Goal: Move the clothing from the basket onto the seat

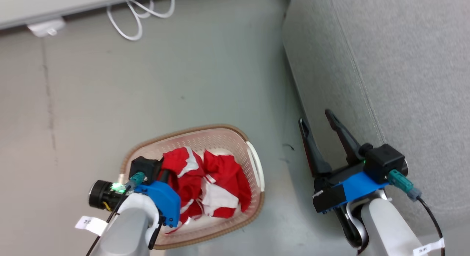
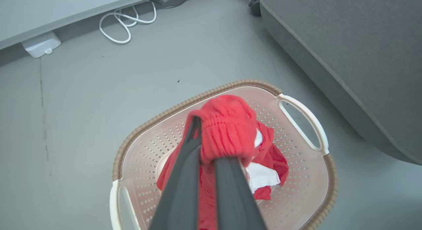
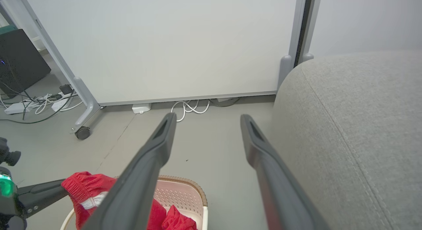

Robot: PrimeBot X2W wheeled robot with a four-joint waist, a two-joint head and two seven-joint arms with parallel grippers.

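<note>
Left pincer point(image 2: 211, 141) clamped on a bunch of the clothing point(image 2: 227, 124), rest hanging into the basket point(image 1: 205, 129), on the floor point(image 1: 110, 83) left of the seat point(image 1: 404, 65). Right pincer point(image 1: 315, 116) wide, empty. Risk: a tangled second garment drags out and drops on the floor, or the bunch slips.

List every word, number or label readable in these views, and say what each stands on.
Print on the left white tag, by the left forearm: too blurred to read.
Print on the right white tag, by the right forearm: too blurred to read.
No readable text on the clothing, the basket or the seat.
</note>
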